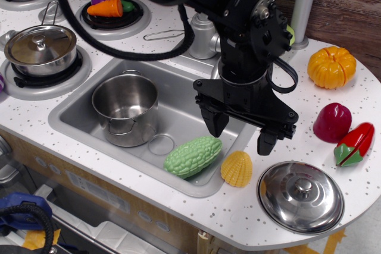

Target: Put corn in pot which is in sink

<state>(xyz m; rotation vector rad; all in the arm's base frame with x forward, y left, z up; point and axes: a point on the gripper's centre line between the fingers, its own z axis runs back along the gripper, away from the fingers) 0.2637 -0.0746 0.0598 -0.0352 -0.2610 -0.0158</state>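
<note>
The corn (237, 168) is a small yellow-orange bumpy dome lying on the sink's front right rim. The shiny steel pot (125, 109) stands open and empty in the left part of the grey sink (178, 96). My gripper (242, 133) hangs open above the sink's right edge, just behind and above the corn, with its two black fingers spread wide and nothing between them.
A light-green gourd (193, 156) lies in the sink's front right corner beside the corn. A steel lid (300, 196) lies on the counter at front right. An orange pumpkin (331, 66), a dark red fruit (332, 122) and a red pepper (355, 144) sit at right. A lidded pot (40, 48) stands on the left burner.
</note>
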